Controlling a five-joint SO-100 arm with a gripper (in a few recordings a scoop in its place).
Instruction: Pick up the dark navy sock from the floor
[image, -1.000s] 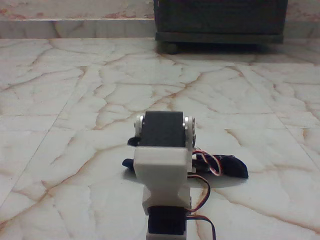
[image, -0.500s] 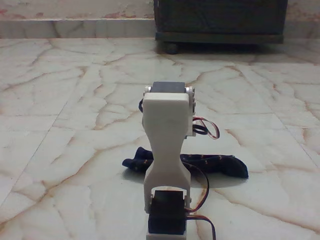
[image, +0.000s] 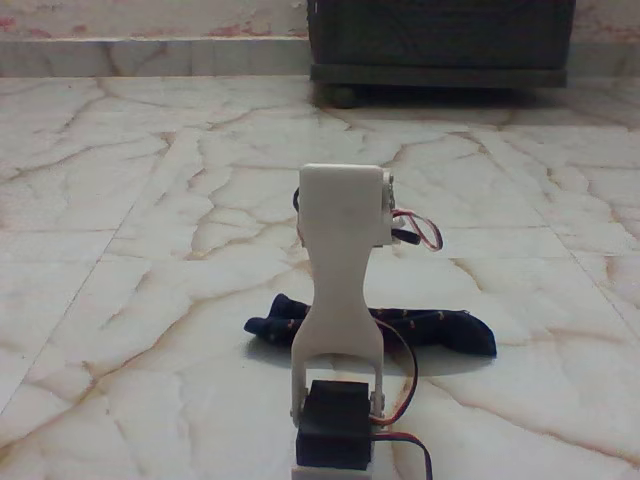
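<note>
The pincer itself is hidden behind the white plastic arm link (image: 340, 270), so whether its fingers are spread, pressed together or pinching anything cannot be told from the fixed view. What has changed over the last second is the arm's pose: a second ago the upper link was folded low, with its black servo block facing the camera and covering most of the sock; half a second ago it had swung up partway; now it stands nearly upright, its top joint higher in the picture and the red, white and black servo wires (image: 418, 232) lifted with it. With the link out of the way, the limp, elongated dark navy fabric sock (image: 430, 328) shows on both sides of the arm, lying flat across the glossy cream-white marble floor (image: 130, 250) just behind the link, its rounded end toward the right of the picture. It sits in the same place and shape as half a second ago, so the raising of the arm seems not to have taken it along. The sock therefore looks not yet picked up. Well behind, a dark wooden cabinet (image: 440, 40) stands against the wall.
</note>
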